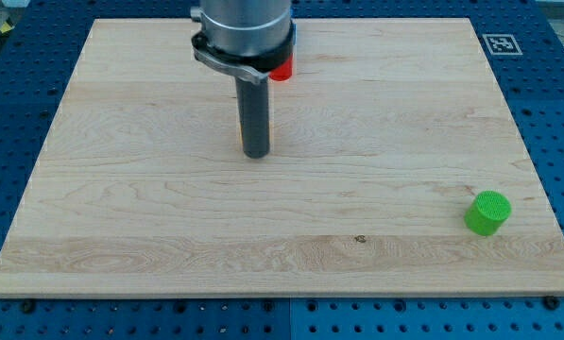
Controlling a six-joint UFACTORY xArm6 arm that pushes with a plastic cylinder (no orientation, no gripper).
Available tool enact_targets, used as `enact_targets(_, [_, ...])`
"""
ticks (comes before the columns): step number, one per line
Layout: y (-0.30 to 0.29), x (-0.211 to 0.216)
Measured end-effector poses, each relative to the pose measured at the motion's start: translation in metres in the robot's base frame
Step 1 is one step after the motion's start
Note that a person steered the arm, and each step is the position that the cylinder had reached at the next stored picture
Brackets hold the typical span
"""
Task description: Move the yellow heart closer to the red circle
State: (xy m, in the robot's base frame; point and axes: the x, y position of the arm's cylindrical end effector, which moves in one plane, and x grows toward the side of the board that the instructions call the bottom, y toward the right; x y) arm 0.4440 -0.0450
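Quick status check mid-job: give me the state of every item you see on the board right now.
My tip: down on the board, left of centre.
Yellow block: almost wholly hidden behind the rod, shape unreadable.
Red block: partly hidden under the arm, near the view's top.
Green cylinder: upright, alone at lower right.
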Motion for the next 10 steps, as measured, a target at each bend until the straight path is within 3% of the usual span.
enact_targets(3, [-0.044, -0.079])
enact_targets(5, [-0.039, -0.026])
enact_targets(6, [-0.021, -0.025])
enact_targets(9, [0.0, -0.076])
enact_targets(10, [0.001, -0.052])
